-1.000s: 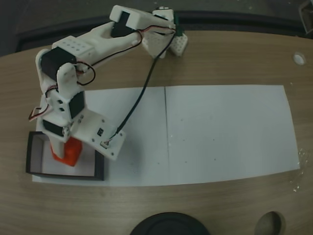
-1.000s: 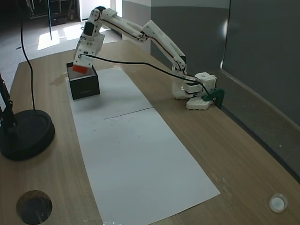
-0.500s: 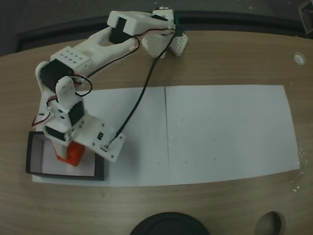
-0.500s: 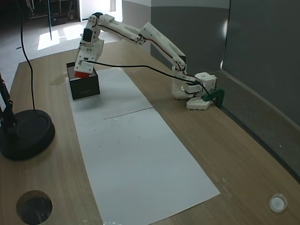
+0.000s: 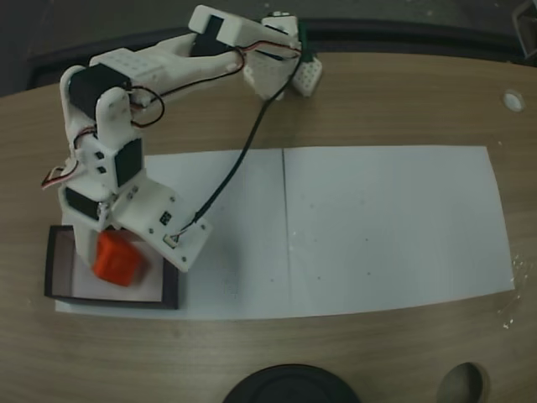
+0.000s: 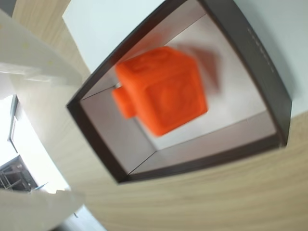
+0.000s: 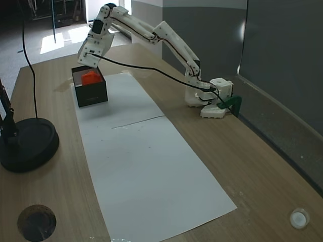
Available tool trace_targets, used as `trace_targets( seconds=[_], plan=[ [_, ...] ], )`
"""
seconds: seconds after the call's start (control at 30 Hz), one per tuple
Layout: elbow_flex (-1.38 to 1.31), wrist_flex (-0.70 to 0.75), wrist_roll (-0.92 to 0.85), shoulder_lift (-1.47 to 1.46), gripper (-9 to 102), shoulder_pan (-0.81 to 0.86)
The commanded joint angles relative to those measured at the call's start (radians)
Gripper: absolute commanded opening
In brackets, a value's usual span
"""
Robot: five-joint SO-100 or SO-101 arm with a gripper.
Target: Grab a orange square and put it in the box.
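Wrist view: the orange square (image 6: 162, 90), a bright orange-red cube with rounded edges and faint raised relief on its faces, falls blurred towards the pale floor of the box (image 6: 260, 67), a shallow tray with thin dark walls. No lettering can be read on either. Both fixed views show the cube (image 5: 116, 260) inside the tray (image 5: 59, 262), which rests at one end of a white paper sheet (image 5: 386, 227) on the wooden counter (image 5: 403, 109). The claw (image 7: 87, 62) hangs above the tray, clear of the cube; it is about half open.
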Motion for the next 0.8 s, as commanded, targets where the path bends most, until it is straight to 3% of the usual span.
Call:
trace_targets(
  seconds=[0.0, 0.23, 0.53, 0.77],
  plan=[
    [-0.038, 0.002, 0.043, 0.219, 6, -0.006],
    [0.268, 0.0, 0.1, 0.703, 5, -0.195],
    [0.959, -0.021, 0.115, 1.348, 5, -0.816],
    [1.331, -0.137, 0.107, 1.755, 0, -0.831]
  ],
)
